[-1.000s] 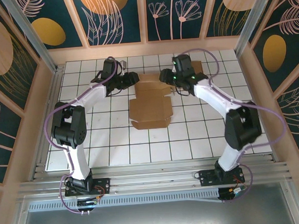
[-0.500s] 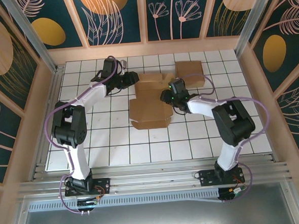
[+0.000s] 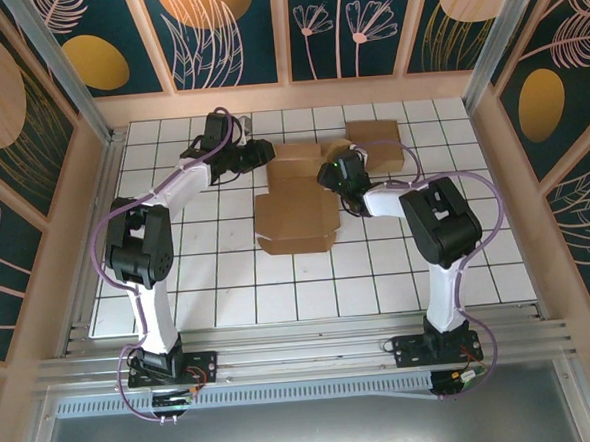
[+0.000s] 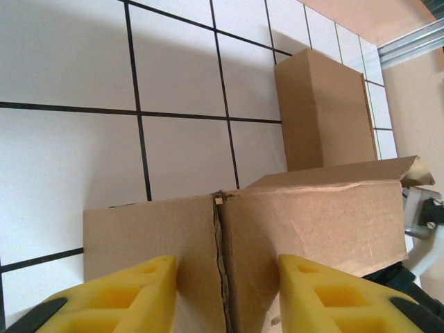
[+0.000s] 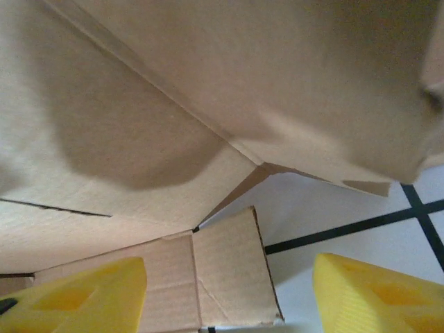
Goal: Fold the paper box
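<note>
From above, the paper box [image 3: 295, 213] lies mostly flat and unfolded in the middle of the gridded worktop [image 3: 228, 275], between the two arms. The left end effector [image 3: 263, 153] sits at the box's far left corner, and the right end effector [image 3: 330, 176] meets its right edge, with a separate cardboard box lying just beyond it. From this height I cannot tell how either one's jaws stand. In the left wrist view, the left end effector [image 4: 225, 295] has its yellow fingers [image 4: 132, 291] spread apart, one on each side of a creased cardboard wall of the paper box [image 4: 305, 215] straight ahead of them. The crease runs down the gap between the fingers. Past that wall the separate cardboard box rests on the white worktop [image 4: 69, 159]. In the right wrist view, the right end effector [image 5: 229, 298] is also spread wide, gripping nothing. A raised panel of the paper box [image 5: 173, 104] looms close above and ahead of it. A lower flat panel lies between the fingertips, and the bare worktop [image 5: 347, 201] shows ahead of the right-hand finger.
</note>
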{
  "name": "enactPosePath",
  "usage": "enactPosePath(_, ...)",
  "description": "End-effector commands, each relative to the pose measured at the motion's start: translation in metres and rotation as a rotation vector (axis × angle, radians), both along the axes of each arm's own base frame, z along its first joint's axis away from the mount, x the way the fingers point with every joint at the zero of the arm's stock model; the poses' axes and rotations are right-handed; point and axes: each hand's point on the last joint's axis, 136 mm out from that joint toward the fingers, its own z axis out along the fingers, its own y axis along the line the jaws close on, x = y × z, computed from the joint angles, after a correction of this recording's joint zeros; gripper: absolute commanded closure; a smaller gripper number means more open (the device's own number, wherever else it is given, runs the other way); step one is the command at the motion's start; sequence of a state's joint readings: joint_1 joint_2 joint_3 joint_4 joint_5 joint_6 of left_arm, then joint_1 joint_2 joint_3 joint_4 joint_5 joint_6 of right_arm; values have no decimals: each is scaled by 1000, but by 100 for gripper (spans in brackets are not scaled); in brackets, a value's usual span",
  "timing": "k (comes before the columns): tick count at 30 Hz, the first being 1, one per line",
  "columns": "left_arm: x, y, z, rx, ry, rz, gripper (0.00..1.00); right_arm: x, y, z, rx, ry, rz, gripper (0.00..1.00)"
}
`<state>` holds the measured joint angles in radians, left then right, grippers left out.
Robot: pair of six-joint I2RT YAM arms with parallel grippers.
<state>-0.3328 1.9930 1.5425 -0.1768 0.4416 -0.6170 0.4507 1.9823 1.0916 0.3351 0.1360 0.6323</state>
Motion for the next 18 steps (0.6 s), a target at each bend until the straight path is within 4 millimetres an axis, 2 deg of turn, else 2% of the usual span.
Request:
enactPosePath(1, -10, 3, -34, 48, 98, -18, 61, 12, 15, 7, 55, -60, 55, 46)
enactPosePath(8, -13, 3, -36, 42, 104, -19, 61, 9, 24, 11, 88, -70, 82, 64)
enactPosePath(11, -14, 2, -37, 34, 107, -23, 62, 8, 30, 17, 115, -86, 103, 66)
enactPosePath(15, -15, -1, -34, 12, 108, -27, 62, 4, 51, 24, 202, -94, 187, 66)
enactPosePath(18, -15, -2, -33, 1, 109, -27, 63, 0, 63, 20, 233, -85, 221, 63)
